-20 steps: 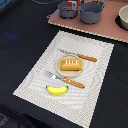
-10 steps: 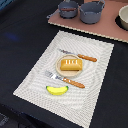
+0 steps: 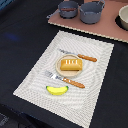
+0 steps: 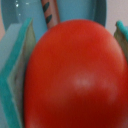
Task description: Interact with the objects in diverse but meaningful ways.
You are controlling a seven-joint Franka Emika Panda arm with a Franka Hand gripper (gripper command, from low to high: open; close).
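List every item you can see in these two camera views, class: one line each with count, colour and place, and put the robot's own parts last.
Bread loaf: one, golden, on a small plate mid-placemat.
Plate: one, pale, centre of the placemat.
Banana: one, yellow, on the placemat's near edge.
Knife: one, orange handle, beyond the plate.
Fork: one, orange handle, between plate and banana.
Placemat: one, whitish, on the dark table.
Pots: two, grey, on the pinkish board at the far side.
Board: one, pinkish, far edge of the table.
Bowl: one, pale, cut off at the exterior view's right edge.
Tomato: one, red, fills the wrist view.
Fingers: two, teal, either side of the tomato.
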